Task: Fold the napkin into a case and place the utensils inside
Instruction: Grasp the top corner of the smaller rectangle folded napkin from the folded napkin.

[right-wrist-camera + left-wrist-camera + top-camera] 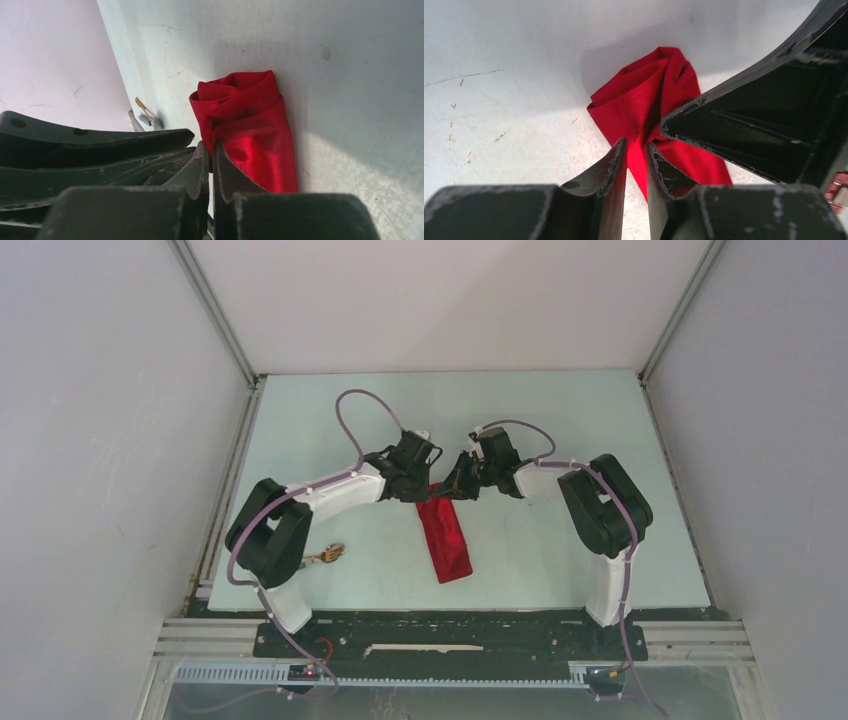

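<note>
The red napkin [445,540] lies on the table folded into a narrow long case shape, its far end bunched up between the two grippers. My right gripper [211,147] is shut on an edge of that raised end [240,100]. My left gripper [636,147] comes in from the other side. Its jaws stand a narrow gap apart, with a fold of the napkin [639,100] at their tips. In the top view both grippers [428,487] [447,488] meet over the napkin's far end. The wooden fork [328,555] lies near the left arm's base, and shows again in the right wrist view [144,109].
The pale table [560,420] is enclosed by white walls on three sides. A dark rail [450,635] runs along the near edge. In the left wrist view the right gripper's black finger [749,125] fills the right side, close to my left jaws.
</note>
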Motion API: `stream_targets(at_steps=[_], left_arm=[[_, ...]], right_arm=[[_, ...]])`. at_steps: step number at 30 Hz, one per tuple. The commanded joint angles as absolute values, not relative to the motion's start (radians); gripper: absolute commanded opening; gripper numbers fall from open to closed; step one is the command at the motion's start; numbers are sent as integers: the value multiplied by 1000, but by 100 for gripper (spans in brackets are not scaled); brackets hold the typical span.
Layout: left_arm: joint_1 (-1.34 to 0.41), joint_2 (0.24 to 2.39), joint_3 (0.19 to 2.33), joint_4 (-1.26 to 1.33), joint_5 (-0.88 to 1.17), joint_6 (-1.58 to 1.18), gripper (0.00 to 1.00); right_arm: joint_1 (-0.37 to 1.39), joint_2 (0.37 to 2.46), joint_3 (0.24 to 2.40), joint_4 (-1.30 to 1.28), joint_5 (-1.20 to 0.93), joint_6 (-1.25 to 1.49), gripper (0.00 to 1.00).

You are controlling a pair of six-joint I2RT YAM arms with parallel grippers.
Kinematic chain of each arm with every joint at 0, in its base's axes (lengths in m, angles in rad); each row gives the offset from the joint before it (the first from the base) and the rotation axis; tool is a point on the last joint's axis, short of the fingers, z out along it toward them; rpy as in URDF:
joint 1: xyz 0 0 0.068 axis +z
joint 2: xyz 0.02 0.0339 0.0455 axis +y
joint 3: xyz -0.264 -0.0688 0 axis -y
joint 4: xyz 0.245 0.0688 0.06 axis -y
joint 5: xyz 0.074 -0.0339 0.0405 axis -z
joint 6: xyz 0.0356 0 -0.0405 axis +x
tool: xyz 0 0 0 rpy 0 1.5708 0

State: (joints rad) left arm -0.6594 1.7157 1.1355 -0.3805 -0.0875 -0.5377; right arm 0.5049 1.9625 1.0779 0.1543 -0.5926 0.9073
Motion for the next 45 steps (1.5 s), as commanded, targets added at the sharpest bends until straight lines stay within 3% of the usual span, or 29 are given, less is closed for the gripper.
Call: stream_targets(at_steps=[1,12,26,31,34,45], left_arm=[[-702,1746,1211,-476,-201,-465,27],[-744,1833,1295,-553,-308,-462,32],[-752,1894,1358,-584,-348,-447,28],[-752,1872,1345,-562,-362,-439,15],[-751,1841,1322,-523,-334,-418,0],[-729,1770,1209,-421,-256,-402,0]], right_arm=[[510,1949,1072,176,-597,915,0],[512,1954,1071,181,-608,916,0],[516,1952,1071,186,-614,918,0],[524,1958,1071,211,-634,937,0],[536,1968,1072,235,-643,947,0],[541,2051,1039,408,-675,959,0]])
